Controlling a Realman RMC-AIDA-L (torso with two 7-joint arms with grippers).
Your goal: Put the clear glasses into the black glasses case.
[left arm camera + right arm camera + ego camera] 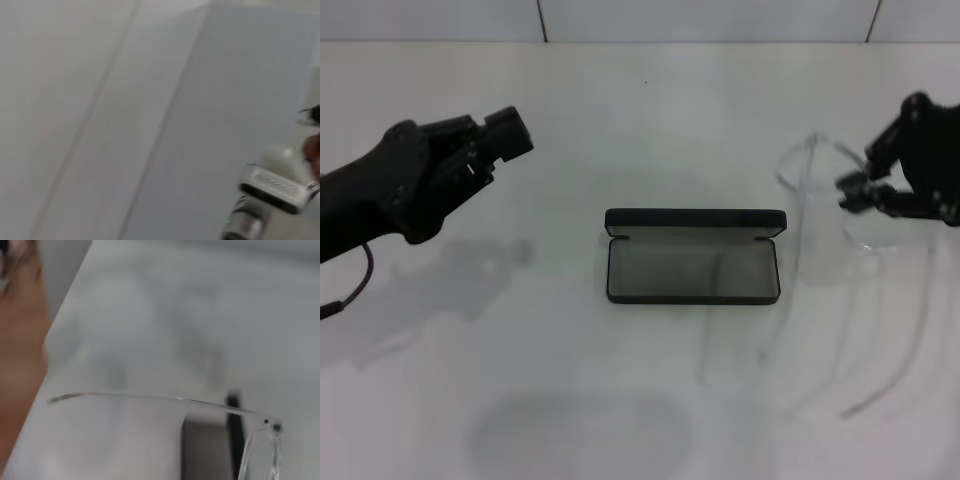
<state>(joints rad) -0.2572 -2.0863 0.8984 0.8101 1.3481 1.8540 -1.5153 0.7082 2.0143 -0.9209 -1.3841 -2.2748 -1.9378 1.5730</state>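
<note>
**Ana:** Right gripper (860, 192) has the clear glasses (820, 165), fingers pinched on the lens front, and the whole pair hangs off the white table (640, 110), out to the right of the case.

**Ben:** Are the arms folded?

**Ana:** No, both clear arms trail toward us, long and splayed. From the right wrist view one arm (150, 397) runs straight out from the hinge, with the dark case showing beneath it.

**Ben:** And the black glasses case (693, 256)?

**Ana:** Middle of the table, lid open and standing at the far edge, grey lining bare. Nothing in it yet, so I'd call this the carry across.

**Ben:** What makes it go well?

**Ana:** I reckon the lens front wants lining up with the long side of the tray, then coming down level. Those open arms look likely to catch on the near wall or stick out over it, so they need watching.

**Ben:** Left side?

**Ana:** Left gripper (505, 135) hovers well off to the left, holding nothing; whether its fingers are apart, I can't tell. Its wrist view shows white wall panels and a silver fitting (272, 187).
</note>
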